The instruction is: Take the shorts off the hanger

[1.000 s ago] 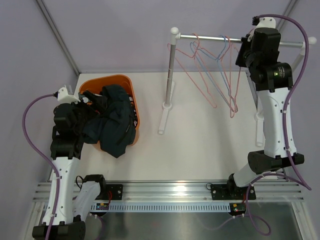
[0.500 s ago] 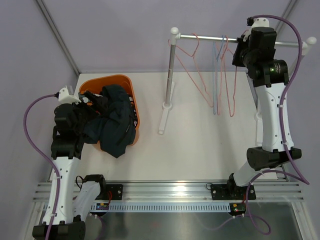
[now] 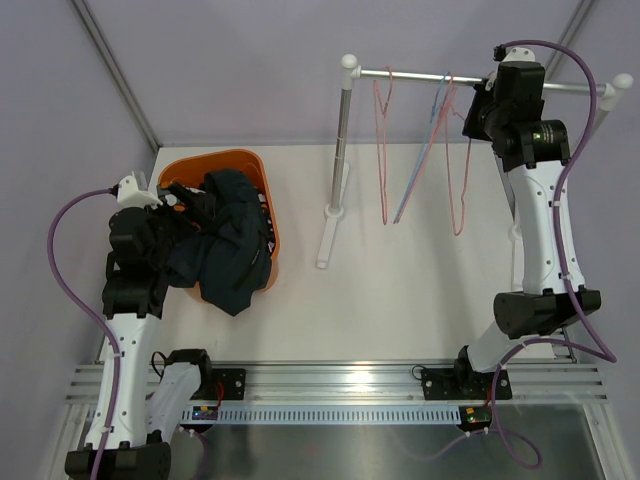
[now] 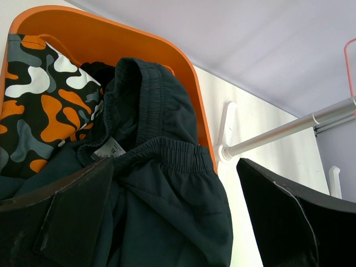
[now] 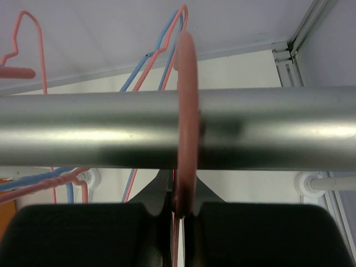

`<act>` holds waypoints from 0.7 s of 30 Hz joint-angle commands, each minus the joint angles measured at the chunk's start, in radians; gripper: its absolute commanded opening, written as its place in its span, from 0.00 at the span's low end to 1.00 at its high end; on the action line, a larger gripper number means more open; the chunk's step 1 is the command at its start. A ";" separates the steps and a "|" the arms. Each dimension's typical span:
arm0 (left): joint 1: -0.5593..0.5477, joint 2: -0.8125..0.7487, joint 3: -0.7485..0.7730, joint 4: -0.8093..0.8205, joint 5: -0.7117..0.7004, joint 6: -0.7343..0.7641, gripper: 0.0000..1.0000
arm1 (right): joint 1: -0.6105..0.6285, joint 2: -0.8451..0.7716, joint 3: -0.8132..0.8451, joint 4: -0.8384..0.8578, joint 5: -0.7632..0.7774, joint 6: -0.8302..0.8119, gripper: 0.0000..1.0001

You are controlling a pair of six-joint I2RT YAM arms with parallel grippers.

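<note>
**Shorts in the basket, right gripper on a hanger**

Your left gripper [image 4: 175, 167] sits at the left of the top view, its fingers [image 4: 67, 222] spread apart above the navy shorts [image 3: 225, 250]. Those shorts lie heaped on the orange basket [image 3: 240, 157] and spill over its near rim toward the table [image 3: 400, 280]. At the left of the left wrist view, the camo shorts [image 4: 44, 105] lie inside the basket, partly under the navy pair. Farther back, at the upper right of the top view, your right gripper [image 5: 179, 214] is pinched together on the hook of a pink hanger [image 5: 185, 83], which loops over the rail [image 5: 83, 128]. A blue hanger [image 3: 416, 165] and two more pink hangers [image 3: 384, 170] hang from the rail to its left.
</note>
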 commanded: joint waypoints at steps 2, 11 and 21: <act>-0.003 0.003 -0.001 0.053 0.029 0.011 0.99 | -0.008 -0.029 -0.088 0.064 -0.042 0.035 0.00; -0.003 0.006 -0.001 0.056 0.029 0.011 0.99 | -0.009 -0.107 -0.258 0.133 -0.047 0.066 0.00; -0.003 0.006 -0.002 0.055 0.030 0.014 0.99 | -0.009 -0.183 -0.269 0.109 -0.009 0.098 0.30</act>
